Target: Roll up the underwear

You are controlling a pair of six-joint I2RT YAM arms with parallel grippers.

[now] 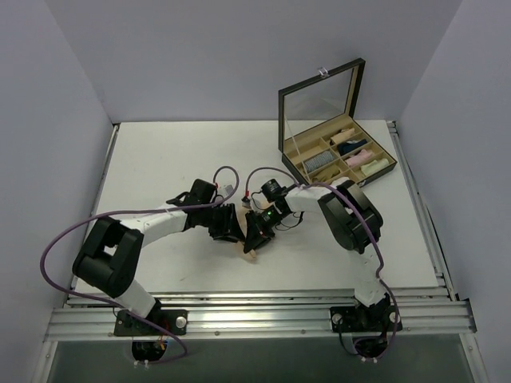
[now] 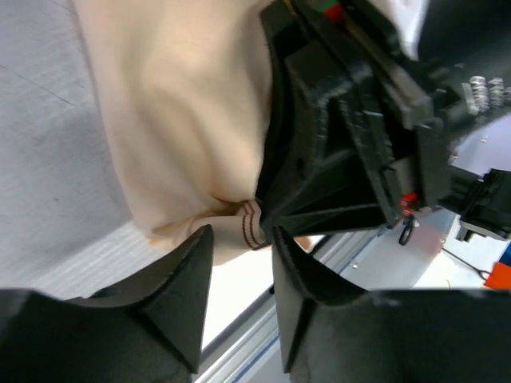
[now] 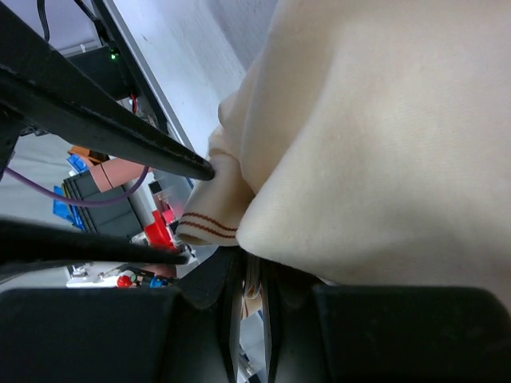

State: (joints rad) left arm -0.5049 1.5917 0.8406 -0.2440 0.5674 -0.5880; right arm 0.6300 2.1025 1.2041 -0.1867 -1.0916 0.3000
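Note:
The underwear (image 2: 184, 120) is pale peach-beige cloth with a brown-striped hem; it hangs bunched between the two grippers near the table's front middle, and a small bit shows in the top view (image 1: 250, 254). My right gripper (image 3: 251, 270) is shut on a fold of the underwear (image 3: 383, 144), and it also shows in the top view (image 1: 259, 228). My left gripper (image 2: 242, 238) is open, with its tips on either side of the striped hem (image 2: 252, 223) and a clear gap between them; in the top view (image 1: 229, 227) it faces the right gripper closely.
An open dark box (image 1: 335, 155) with a raised glass lid stands at the back right. Its compartments hold pink, cream, grey and dark cloth rolls. The table's metal front rail (image 1: 263, 315) runs just below the grippers. Purple cables loop over both arms.

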